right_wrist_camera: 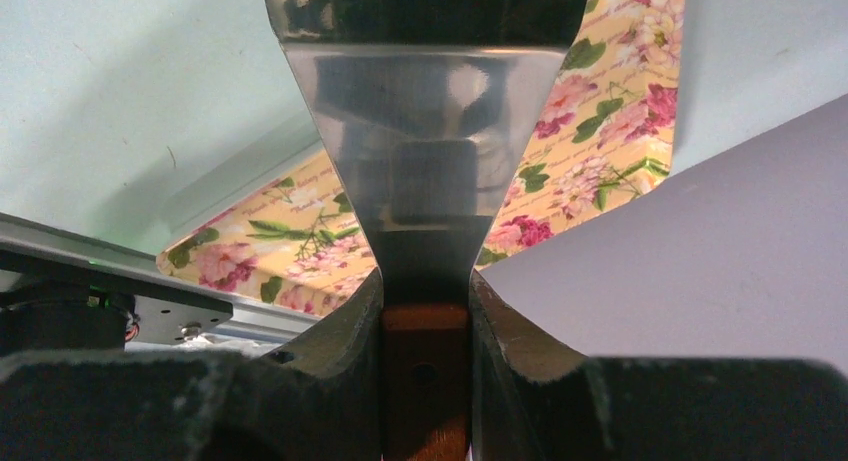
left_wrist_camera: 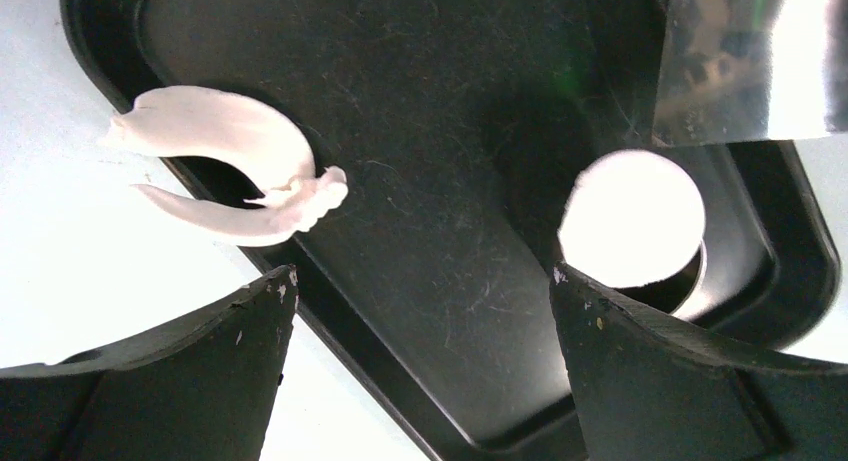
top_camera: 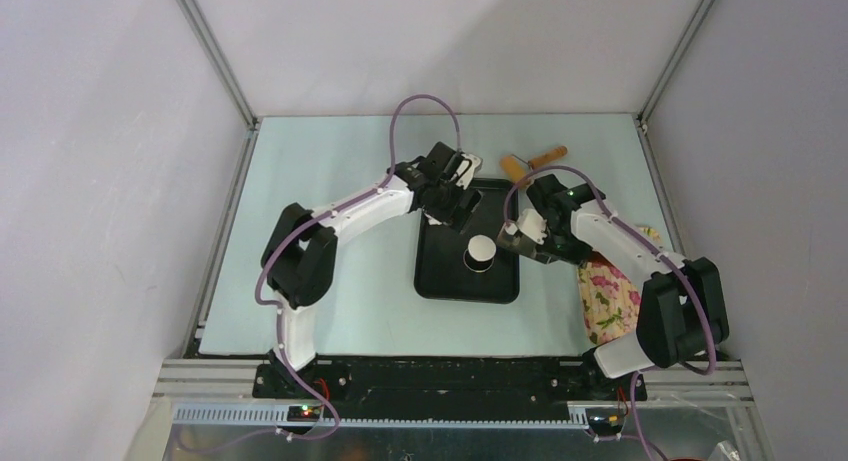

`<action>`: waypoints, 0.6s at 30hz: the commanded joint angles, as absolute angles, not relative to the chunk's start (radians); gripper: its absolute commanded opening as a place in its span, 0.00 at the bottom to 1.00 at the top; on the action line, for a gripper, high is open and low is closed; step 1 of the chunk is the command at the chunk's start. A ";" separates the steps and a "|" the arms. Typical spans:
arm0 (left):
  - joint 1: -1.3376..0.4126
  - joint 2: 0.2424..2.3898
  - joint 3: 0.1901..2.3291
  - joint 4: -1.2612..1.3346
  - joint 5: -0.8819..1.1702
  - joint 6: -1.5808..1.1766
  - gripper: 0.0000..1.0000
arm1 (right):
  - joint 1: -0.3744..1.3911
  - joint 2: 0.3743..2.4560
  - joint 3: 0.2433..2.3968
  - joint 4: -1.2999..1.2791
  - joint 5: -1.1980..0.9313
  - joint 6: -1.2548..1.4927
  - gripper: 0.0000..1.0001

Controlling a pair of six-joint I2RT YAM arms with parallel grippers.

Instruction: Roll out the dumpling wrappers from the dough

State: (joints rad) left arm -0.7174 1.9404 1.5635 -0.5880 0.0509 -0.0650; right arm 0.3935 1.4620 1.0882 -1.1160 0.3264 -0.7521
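Note:
The dough (left_wrist_camera: 225, 146) is a thin, torn white piece curled over the rim of the black tray (left_wrist_camera: 430, 161), half on the tray and half on the table. My left gripper (left_wrist_camera: 420, 281) hangs open just above it, with nothing between its fingers (left_wrist_camera: 200, 366). In the top view this gripper (top_camera: 455, 188) is over the tray's (top_camera: 440, 276) far left corner and hides the dough. My right gripper (right_wrist_camera: 425, 311) is shut on the wooden handle (right_wrist_camera: 425, 376) of a steel scraper (right_wrist_camera: 425, 151). It holds the scraper at the tray's right edge (top_camera: 525, 237).
A round steel cup (top_camera: 480, 251) with a white top stands in the middle of the tray, and also shows in the left wrist view (left_wrist_camera: 632, 218). A wooden rolling pin (top_camera: 535, 162) lies behind the tray. A floral cloth (top_camera: 608, 293) lies under the right arm.

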 commanded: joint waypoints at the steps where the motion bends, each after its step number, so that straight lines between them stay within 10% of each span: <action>1: -0.728 1.980 1.617 -0.599 -0.046 -0.089 1.00 | 0.396 1.465 1.079 -1.065 0.301 -0.732 0.00; 18: -0.787 2.089 1.722 -0.708 -0.140 -0.075 1.00 | 0.399 1.467 0.989 -0.957 0.146 -0.650 0.00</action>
